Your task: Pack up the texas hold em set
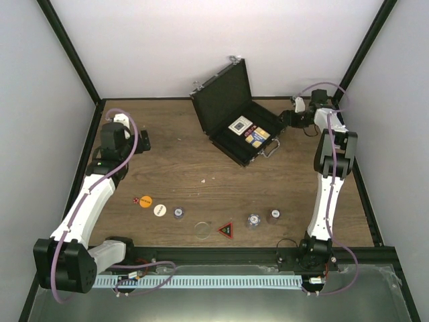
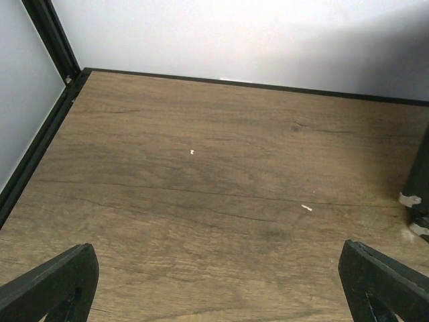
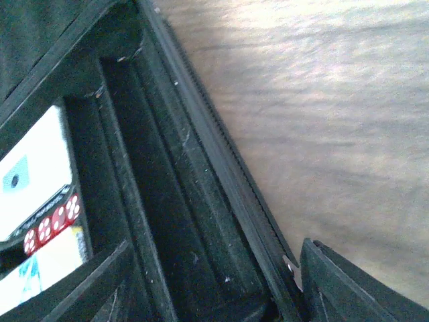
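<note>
The black case [image 1: 222, 96] of the texas hold em set stands open at the back middle, lid up, with card decks [image 1: 240, 126] inside. My right gripper [image 1: 288, 119] is at its right end. In the right wrist view it [image 3: 216, 249] is open and straddles the case's side wall [image 3: 221, 174], one finger inside and one outside. Red dice [image 3: 52, 225] and a white deck [image 3: 33, 174] lie in the case. Near the front lie loose red dice [image 1: 135, 200], an orange chip [image 1: 145, 200], a white chip [image 1: 159, 209], a purple-grey chip [image 1: 178, 213] and the red-black triangle [image 1: 226, 230]. My left gripper [image 1: 143, 141] [image 2: 216, 251] hangs open over bare wood at the back left.
A clear disc [image 1: 202, 229] and two small chip stacks [image 1: 253, 221] [image 1: 273, 215] sit near the front middle. Black frame rails [image 1: 90, 144] and white walls close the table on three sides. The case handle [image 1: 271, 149] sticks out toward the front.
</note>
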Tool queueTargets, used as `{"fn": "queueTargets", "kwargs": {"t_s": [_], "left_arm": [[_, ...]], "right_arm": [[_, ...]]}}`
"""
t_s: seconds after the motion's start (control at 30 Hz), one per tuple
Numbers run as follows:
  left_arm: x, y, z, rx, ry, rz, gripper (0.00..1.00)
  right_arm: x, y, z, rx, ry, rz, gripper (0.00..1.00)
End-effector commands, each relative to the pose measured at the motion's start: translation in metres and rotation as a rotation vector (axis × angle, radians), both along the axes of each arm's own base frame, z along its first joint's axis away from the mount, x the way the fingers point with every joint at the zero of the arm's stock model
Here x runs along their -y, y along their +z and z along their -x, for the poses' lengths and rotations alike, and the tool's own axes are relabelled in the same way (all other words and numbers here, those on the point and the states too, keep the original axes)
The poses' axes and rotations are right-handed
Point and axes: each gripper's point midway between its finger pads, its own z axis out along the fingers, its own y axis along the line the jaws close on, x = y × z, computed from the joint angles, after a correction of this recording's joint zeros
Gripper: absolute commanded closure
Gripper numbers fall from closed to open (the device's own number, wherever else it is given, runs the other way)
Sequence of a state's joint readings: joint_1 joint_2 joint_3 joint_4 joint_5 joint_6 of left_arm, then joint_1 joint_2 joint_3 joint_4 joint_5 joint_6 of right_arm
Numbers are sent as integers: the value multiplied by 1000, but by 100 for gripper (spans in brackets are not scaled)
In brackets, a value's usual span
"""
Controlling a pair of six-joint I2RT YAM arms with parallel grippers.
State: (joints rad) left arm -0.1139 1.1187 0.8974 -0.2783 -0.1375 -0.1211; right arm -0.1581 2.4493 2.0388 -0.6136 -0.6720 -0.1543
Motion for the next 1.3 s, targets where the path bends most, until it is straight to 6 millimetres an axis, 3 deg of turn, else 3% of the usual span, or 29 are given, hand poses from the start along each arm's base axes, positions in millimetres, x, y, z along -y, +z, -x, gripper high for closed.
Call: {"fn": "queueTargets", "kwargs": {"t_s": [0.0, 0.3, 0.53, 0.93, 1.1, 1.27], "left_arm": [[2, 2, -3, 2, -12, -4, 0], [5, 4, -2, 7, -24, 10, 0], [5, 6, -1, 13, -26, 14, 0], [4, 8, 0, 20, -19, 13, 0], [4, 8, 0, 20, -18, 14, 0], [5, 8, -1, 18, -24, 19, 0]], "right_arm": [[-47, 42, 25, 32, 128, -48, 32], [-116, 39, 75, -21, 222, -49, 35], [-147, 35, 100, -33, 217, -20, 36], [-138, 30, 70, 64, 56, 187, 55], [-132, 35, 59, 103, 16, 234, 53], [-133, 18, 53, 61, 34, 250, 55]]}}
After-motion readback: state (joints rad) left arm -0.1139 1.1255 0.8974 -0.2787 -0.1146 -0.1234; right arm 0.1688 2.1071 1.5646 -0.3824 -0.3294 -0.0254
